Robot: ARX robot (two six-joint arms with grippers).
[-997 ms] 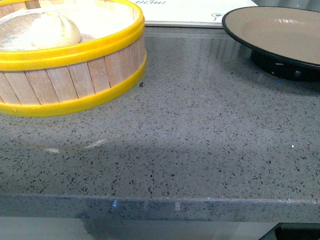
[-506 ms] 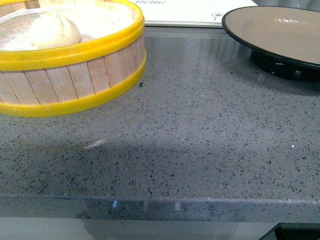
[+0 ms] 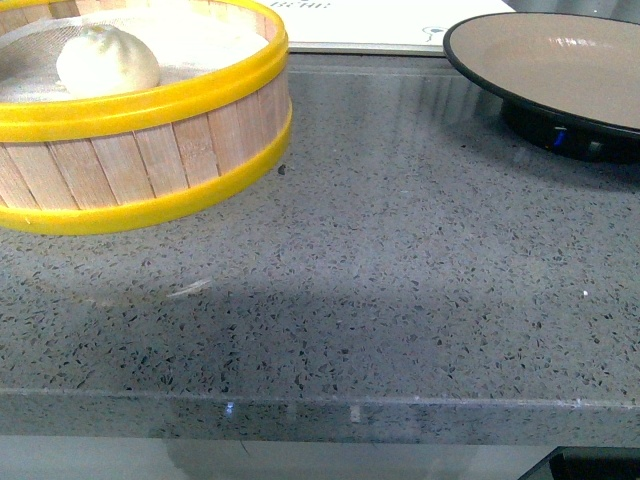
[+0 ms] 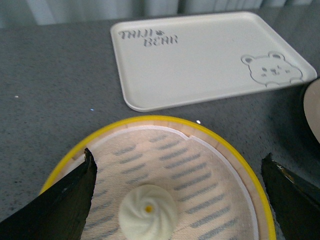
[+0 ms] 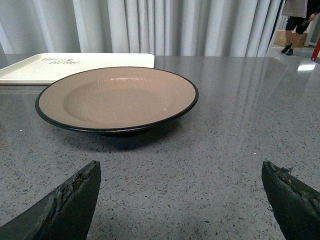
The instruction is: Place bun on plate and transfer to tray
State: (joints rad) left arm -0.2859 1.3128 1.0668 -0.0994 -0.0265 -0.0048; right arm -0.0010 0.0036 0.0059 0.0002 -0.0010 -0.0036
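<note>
The white pleated bun [image 3: 108,60] lies inside the yellow-rimmed wooden steamer basket [image 3: 190,95] at the far left of the counter. In the left wrist view my left gripper [image 4: 180,210] hangs open above the basket, the bun [image 4: 148,211] between its fingers [image 4: 70,200] and a little toward one side. The tan plate [image 3: 560,65] with black rim stands at the far right. My right gripper [image 5: 182,200] is open and empty over bare counter, short of the plate [image 5: 117,97]. The cream tray [image 4: 205,57] with lettering and a bear face lies behind the basket.
The grey speckled counter [image 3: 380,280] has its front edge near the bottom of the front view. Curtains [image 5: 165,25] hang behind the counter. Neither arm shows in the front view.
The bun and basket look slightly brighter; a pale streak on the counter near the basket has gone. Nothing else has moved in the front view.
</note>
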